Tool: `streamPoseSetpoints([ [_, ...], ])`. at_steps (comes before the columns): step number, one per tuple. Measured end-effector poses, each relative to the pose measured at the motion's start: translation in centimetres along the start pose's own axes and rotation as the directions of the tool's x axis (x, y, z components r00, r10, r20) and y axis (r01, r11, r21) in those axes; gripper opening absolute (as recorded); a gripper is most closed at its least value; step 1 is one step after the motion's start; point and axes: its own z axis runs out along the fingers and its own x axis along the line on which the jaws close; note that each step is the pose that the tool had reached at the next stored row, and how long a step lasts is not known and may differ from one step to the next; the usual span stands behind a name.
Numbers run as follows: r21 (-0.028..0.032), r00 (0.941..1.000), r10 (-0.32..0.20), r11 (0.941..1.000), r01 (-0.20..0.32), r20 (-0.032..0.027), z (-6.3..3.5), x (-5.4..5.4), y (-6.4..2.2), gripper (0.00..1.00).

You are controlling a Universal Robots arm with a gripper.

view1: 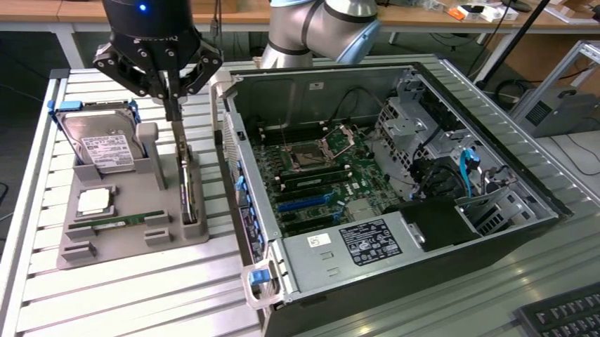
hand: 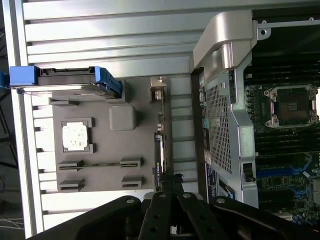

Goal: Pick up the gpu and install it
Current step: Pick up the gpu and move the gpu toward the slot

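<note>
The gpu [view1: 187, 184] stands on its edge in a slot of the grey holder [view1: 140, 193], at the exterior view's left of the open computer case [view1: 281, 91]. My gripper [view1: 173, 112] hangs right over the card's nearer part with its fingers shut together, their tips some way above the card's upper edge. They do not pinch the card. In the wrist view the gpu [hand: 161, 135] shows edge-on, with its silver bracket at one end and my gripper [hand: 170, 181] over the other. The motherboard [view1: 310, 182] lies exposed inside the case, with blue slots [view1: 305, 202].
The holder also carries a hard drive [view1: 103, 144] with blue handles, a processor chip [view1: 94, 201] and a RAM stick [view1: 122, 221]. The case's side wall [hand: 225, 125] rises close beside the card. A keyboard [view1: 563, 319] lies at the near corner on the exterior view's right.
</note>
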Motion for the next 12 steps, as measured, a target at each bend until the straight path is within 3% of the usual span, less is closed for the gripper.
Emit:
streamPoseSetpoints([
  [4,0.0,1.0,0.0,1.0,0.0,0.0,0.0,0.0,0.0,0.36],
  [7,0.0,1.0,0.0,1.0,0.0,0.0,0.0,0.0,0.0,0.42],
  [8,0.0,1.0,0.0,1.0,0.0,0.0,0.0,0.0,0.0,0.48],
  [12,0.0,1.0,0.0,1.0,0.0,0.0,0.0,0.0,0.0,0.48],
])
